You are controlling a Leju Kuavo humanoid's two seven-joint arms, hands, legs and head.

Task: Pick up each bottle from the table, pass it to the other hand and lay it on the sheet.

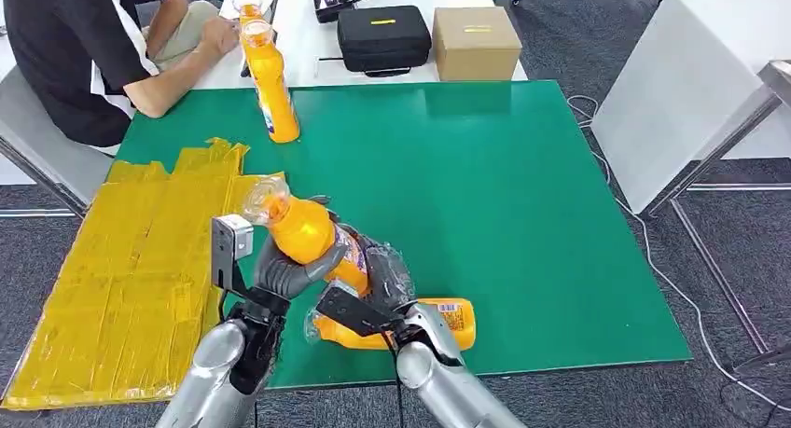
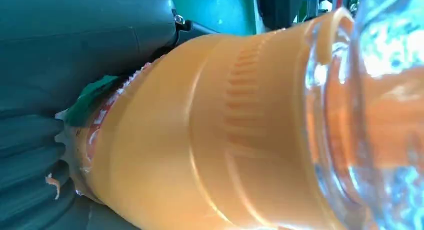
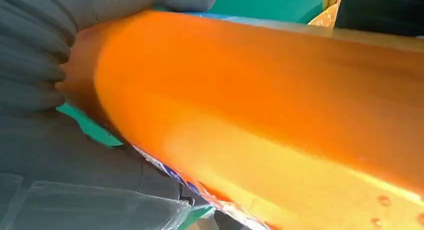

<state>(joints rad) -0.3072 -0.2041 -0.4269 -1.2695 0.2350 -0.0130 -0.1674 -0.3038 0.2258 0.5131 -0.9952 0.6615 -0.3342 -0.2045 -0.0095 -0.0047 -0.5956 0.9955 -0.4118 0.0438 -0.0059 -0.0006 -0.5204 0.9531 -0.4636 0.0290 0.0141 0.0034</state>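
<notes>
An orange-juice bottle (image 1: pixel 303 227) is up off the green table (image 1: pixel 522 195) near its front left, tilted with its clear neck toward the yellow sheet (image 1: pixel 131 260). My left hand (image 1: pixel 284 269) wraps the bottle's upper body, and my right hand (image 1: pixel 382 274) grips its labelled lower part. Up close, the bottle (image 2: pixel 210 140) lies against my left hand (image 2: pixel 75 49). The right wrist view has the bottle (image 3: pixel 260 99) against my right hand (image 3: pixel 45 155). A second bottle (image 1: pixel 457 321) lies on the table by my right wrist. A third bottle (image 1: pixel 270 83) stands upright at the table's far left.
A seated person (image 1: pixel 84 46) rests a forearm at the far left corner, beside another bottle (image 1: pixel 247 6) on the white table behind. A black case (image 1: pixel 383 36) and a cardboard box (image 1: pixel 476 41) sit there too. A white table (image 1: pixel 690 83) stands to the right.
</notes>
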